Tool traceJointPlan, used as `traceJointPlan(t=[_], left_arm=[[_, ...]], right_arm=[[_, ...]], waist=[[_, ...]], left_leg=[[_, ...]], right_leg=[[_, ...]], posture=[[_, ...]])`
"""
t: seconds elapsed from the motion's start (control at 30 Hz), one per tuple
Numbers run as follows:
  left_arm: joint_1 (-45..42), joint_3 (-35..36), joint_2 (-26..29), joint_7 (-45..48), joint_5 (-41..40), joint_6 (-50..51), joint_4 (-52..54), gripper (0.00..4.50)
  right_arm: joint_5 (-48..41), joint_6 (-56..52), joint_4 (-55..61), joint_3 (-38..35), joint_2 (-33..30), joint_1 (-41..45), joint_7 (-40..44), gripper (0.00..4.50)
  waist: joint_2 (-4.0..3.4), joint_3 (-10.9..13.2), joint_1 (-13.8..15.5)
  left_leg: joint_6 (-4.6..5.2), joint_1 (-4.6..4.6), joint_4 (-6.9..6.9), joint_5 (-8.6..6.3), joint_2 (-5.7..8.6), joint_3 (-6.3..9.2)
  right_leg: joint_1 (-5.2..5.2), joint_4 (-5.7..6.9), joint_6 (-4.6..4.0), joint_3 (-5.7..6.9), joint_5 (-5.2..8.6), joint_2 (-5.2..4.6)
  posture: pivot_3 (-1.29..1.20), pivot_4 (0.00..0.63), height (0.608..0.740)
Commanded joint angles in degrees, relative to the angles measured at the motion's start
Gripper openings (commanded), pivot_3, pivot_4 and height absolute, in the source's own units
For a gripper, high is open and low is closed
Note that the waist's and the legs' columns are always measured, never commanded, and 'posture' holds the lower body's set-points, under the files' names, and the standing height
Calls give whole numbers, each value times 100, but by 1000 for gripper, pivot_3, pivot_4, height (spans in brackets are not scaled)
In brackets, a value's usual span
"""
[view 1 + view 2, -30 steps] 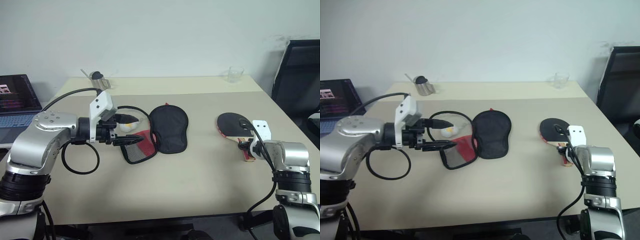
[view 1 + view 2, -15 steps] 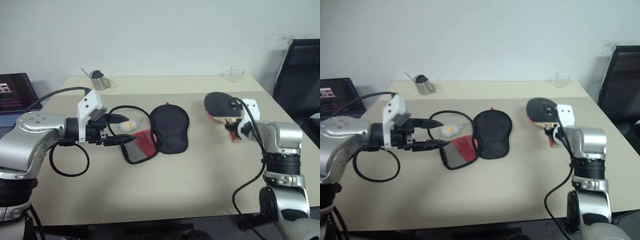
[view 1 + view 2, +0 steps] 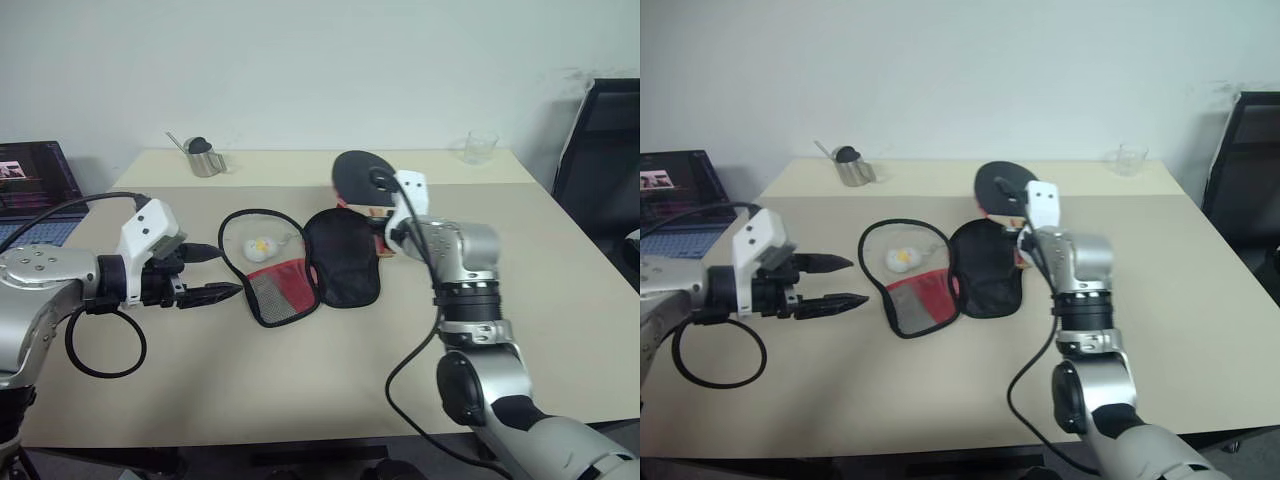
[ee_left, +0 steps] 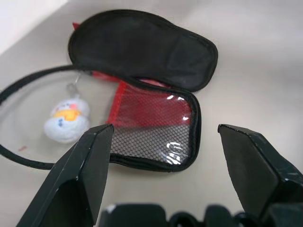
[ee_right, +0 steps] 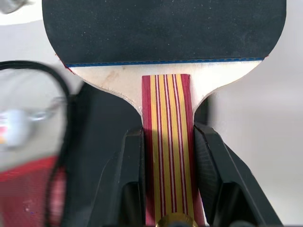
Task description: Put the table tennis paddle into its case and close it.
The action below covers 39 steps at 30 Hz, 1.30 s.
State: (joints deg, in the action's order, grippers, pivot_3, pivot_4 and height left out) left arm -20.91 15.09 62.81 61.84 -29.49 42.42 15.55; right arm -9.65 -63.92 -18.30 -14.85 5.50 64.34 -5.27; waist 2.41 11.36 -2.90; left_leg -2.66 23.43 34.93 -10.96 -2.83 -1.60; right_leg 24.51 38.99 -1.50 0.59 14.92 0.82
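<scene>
The table tennis paddle (image 3: 360,177) has a round black face and a striped wooden handle (image 5: 166,123). My right gripper (image 5: 168,137) is shut on that handle and holds the paddle in the air, over the far edge of the case. The case lies unzipped on the table, its black round flap (image 3: 342,258) folded to the right and its red part with the mesh pocket (image 3: 281,294) to the left. A white-yellow charm (image 3: 262,245) lies inside the case's open rim. My left gripper (image 3: 225,270) is open with nothing in it, just left of the case, pointing at the mesh pocket (image 4: 151,139).
A metal cup (image 3: 203,158) stands at the table's back left and a clear glass cup (image 3: 481,146) at the back right. An open laptop (image 3: 35,175) sits off to the left. A black chair (image 3: 600,140) stands beside the table's right edge.
My right gripper has carried the paddle up and leftward from the table's right side to above the case. My left gripper has drawn back to the left, off the case, still open.
</scene>
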Motion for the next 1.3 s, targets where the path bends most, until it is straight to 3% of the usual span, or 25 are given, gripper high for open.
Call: traceJointPlan(t=[0.03,0.27,1.3], left_arm=[[121,360,144,-68,-125,101,237,3855],[508,720,175,-193,-281,386,592,3855],[1072,1145,377,-376,-605,797,1062,3855]], right_arm=[[-195,410,-205,-283,377,429,-439,1040],[-154,538,-320,-75,659,118,-924,1040],[-1622,-165,-123,6,1442,-391,-1639,1040]], waist=[[0,0,1],[2,-1,51],[2,-1,-1]], left_leg=[[0,3,0,0,-1,0],[1,62,9,0,-10,3],[2,60,8,0,-11,3]], right_leg=[[4,0,0,0,0,0],[59,4,0,0,-2,-6],[64,9,-6,2,-5,0]], posture=[[0,150,740],[0,150,740],[0,150,740]])
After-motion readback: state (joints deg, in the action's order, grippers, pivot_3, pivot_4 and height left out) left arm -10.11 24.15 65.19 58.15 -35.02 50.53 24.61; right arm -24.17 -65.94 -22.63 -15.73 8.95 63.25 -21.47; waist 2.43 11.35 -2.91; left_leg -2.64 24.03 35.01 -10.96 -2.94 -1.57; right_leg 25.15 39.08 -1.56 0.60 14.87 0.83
